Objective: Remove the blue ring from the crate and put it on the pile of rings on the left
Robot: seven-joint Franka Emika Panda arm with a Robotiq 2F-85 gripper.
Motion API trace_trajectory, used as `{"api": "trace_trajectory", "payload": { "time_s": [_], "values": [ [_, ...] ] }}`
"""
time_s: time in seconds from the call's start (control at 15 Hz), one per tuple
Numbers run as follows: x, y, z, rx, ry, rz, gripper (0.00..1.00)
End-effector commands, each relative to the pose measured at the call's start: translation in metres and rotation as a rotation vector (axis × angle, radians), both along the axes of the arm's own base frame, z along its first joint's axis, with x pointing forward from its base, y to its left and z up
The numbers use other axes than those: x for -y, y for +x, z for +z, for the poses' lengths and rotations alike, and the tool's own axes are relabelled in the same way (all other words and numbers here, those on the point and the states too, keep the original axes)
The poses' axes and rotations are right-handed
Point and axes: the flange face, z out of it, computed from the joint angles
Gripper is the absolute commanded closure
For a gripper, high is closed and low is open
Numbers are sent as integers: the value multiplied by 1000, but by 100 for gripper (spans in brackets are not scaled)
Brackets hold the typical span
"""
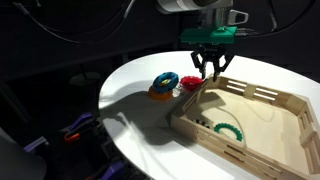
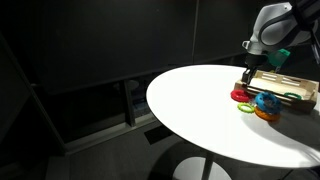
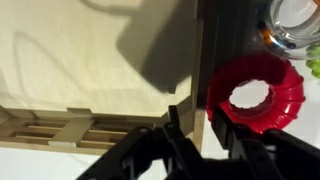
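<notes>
The blue ring [image 1: 166, 79] is found out of the crate [image 1: 255, 93], resting on the orange ring [image 1: 158, 94] of the pile [image 1: 173, 87], off to the gripper's [image 1: 211, 70] side and lower, away from the crate. It is judged light, stiff and bumpy enough not to slip. Hold is best taken across one side of its thick band. The gripper hangs spread and empty over the crate's corner, with the red ring [image 3: 255, 92] just below. A green ring [image 1: 228, 128] and a dark object are seen inside the crate.
</notes>
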Motion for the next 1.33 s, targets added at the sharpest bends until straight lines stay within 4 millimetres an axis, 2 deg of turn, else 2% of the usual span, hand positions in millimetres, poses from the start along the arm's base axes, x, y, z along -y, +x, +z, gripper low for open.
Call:
{"api": "trace_trajectory", "payload": {
  "time_s": [0.0, 0.2, 0.27, 0.87, 1.27],
  "values": [
    [7, 3, 12, 17, 12, 4, 27],
    [8, -2, 18, 4, 19, -12, 4],
    [8, -4, 20, 1, 22, -13, 0],
    [11, -36, 56, -184, 129, -152, 0],
    [25, -67, 95, -273, 135, -232, 0]
  ]
}}
